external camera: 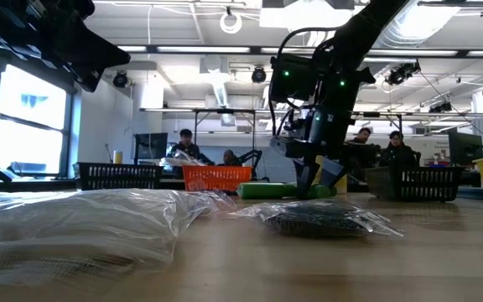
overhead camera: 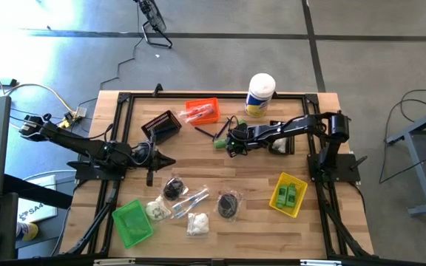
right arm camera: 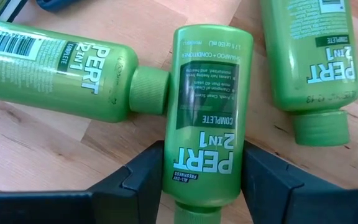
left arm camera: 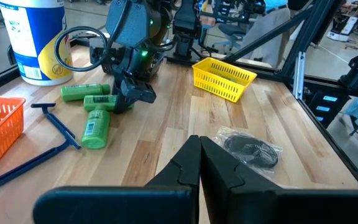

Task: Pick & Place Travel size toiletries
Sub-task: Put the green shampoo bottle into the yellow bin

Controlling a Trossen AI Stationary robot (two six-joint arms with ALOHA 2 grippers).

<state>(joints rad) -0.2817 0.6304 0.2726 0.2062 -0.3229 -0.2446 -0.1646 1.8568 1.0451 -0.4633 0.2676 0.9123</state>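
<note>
Both arms are dark, nearly black, built of slim tube-like links joined by chunkier rounded joint housings. Black cables loop along the left arm (overhead camera: 87, 148) and hang beside the right arm (overhead camera: 302, 127). The right arm's wrist block carries small glowing green lights and a loop of black cable. The left gripper (left arm camera: 199, 163) ends in two matte black wedge-shaped fingers; the right gripper (right arm camera: 201, 180) has broad, angular black fingers (right arm camera: 138, 177).

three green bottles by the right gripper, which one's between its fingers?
The middle bottle: its lower body sits between the right gripper's two dark fingers. The bottle on one side butts its cap against it; the other lies apart, outside the fingers.
</note>
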